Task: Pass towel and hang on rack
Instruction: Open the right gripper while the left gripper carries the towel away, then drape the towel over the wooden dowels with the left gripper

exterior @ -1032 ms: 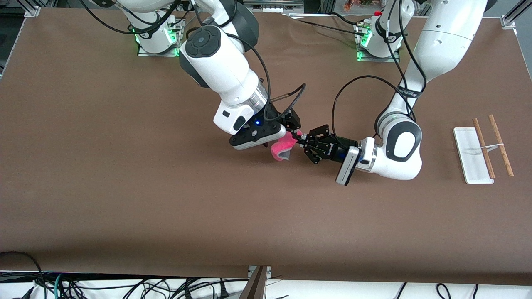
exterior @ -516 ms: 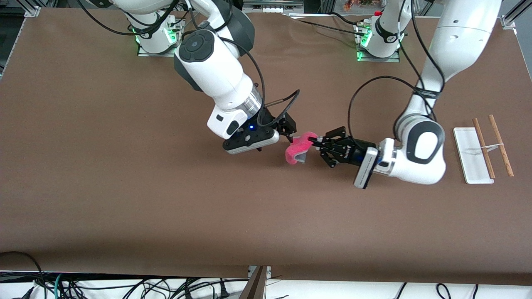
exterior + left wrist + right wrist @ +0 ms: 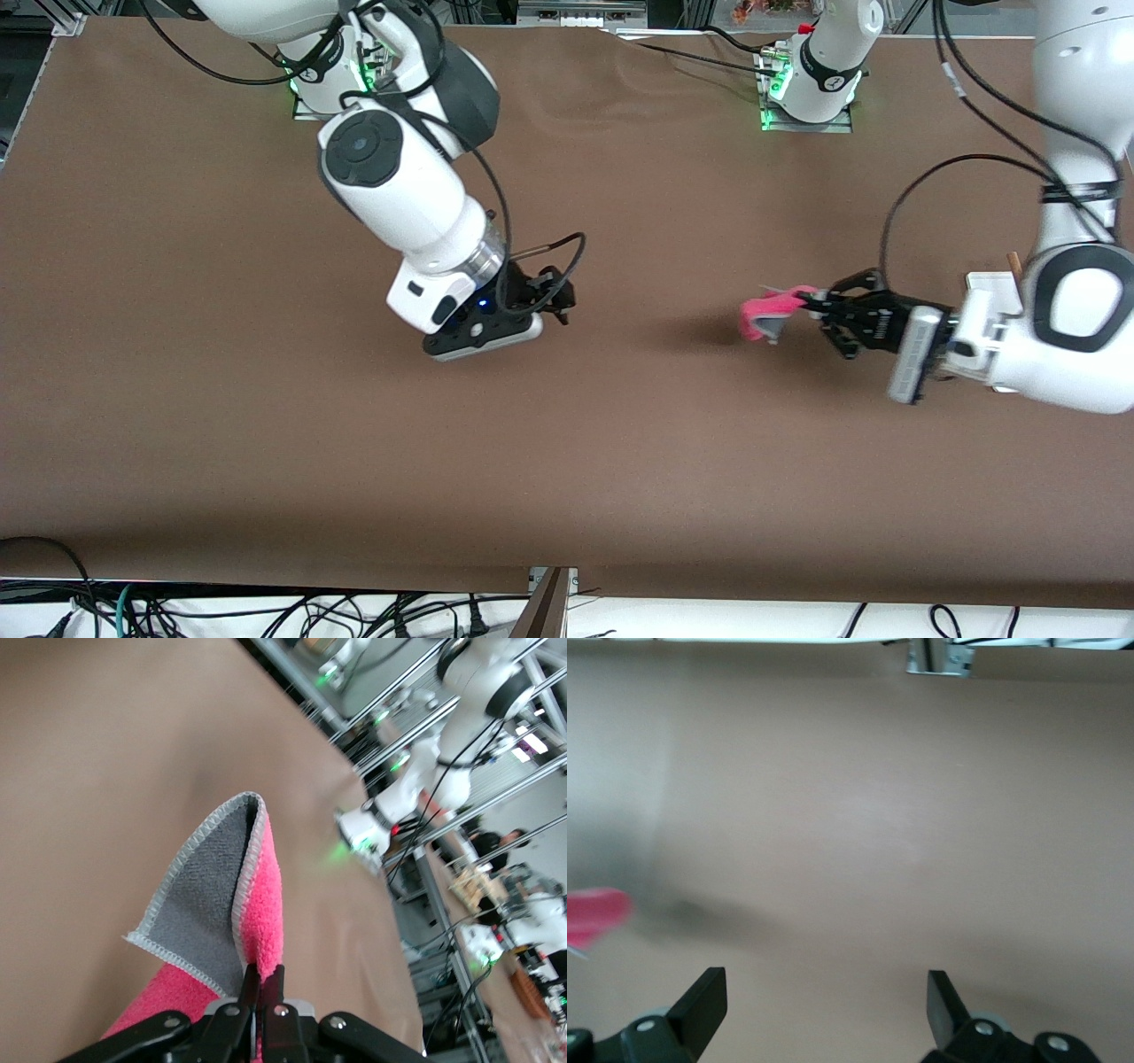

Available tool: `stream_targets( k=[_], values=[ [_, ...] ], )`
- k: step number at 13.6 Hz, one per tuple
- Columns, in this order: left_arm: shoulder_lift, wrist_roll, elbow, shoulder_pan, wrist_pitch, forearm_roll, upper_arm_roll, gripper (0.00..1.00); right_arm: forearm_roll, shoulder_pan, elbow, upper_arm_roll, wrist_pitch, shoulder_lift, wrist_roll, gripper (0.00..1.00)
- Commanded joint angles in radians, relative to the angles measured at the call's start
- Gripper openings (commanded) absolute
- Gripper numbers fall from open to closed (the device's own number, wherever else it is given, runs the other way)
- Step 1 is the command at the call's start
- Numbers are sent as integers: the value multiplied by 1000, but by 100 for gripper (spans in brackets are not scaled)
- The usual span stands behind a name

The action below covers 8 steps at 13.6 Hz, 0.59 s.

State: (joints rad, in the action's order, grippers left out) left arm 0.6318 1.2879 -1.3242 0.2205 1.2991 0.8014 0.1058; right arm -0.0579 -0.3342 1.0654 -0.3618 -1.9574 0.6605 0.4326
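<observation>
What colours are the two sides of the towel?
The towel is bright pink on one side and grey on the reverse, with pale stitched edging; the left wrist view shows it best.

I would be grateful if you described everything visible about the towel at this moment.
The towel is a small, soft, fleecy cloth, bright pink on one face and grey on the other, with pale stitched edging. It hangs folded in the air above the table, pinched at one edge by the shut left gripper; nothing else touches it. It casts a shadow on the table below.
</observation>
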Motion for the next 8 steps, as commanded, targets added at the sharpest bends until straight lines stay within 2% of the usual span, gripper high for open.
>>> stream_targets(
  k=[1,4,8],
  values=[
    [5,-12,42,109,-30,-103,14,0,-3,72,-2,-5,116,-24,-105,100],
    [17,-12,45,241,-26,-136,6,0,0,99,5,104,263,-76,-269,100],
    [26,40,108,299,-12,-211,-95,0,1,237,59,142,396,-171,-504,100]
  ],
)
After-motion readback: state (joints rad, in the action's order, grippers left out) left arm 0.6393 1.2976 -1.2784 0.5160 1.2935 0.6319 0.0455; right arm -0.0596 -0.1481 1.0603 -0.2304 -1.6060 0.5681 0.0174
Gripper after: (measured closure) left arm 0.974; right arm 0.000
